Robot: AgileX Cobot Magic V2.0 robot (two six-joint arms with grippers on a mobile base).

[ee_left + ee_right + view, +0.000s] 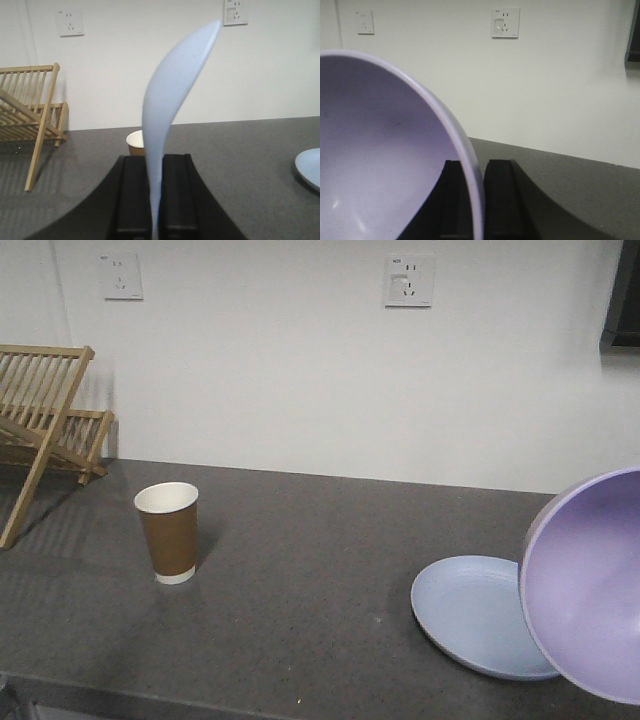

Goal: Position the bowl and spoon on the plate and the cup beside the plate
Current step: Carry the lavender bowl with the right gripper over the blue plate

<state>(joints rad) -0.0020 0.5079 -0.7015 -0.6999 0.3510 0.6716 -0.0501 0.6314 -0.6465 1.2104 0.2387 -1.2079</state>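
Observation:
The lavender bowl (585, 585) hangs tilted on edge at the right, in front of the pale blue plate (470, 615) on the dark counter. My right gripper (479, 170) is shut on the bowl (380, 150), pinching its rim. In the left wrist view the pale blue spoon (172, 105) stands upright, its handle clamped by my left gripper (156, 165). The brown paper cup (168, 532) stands upright at the left middle of the counter; its rim (136, 142) shows behind the spoon. The plate's edge (310, 167) is at the right. Neither gripper shows in the front view.
A wooden dish rack (45, 430) stands at the far left against the white wall. Wall sockets (409, 280) are above the counter. The counter's front edge (200, 702) runs along the bottom of the front view.

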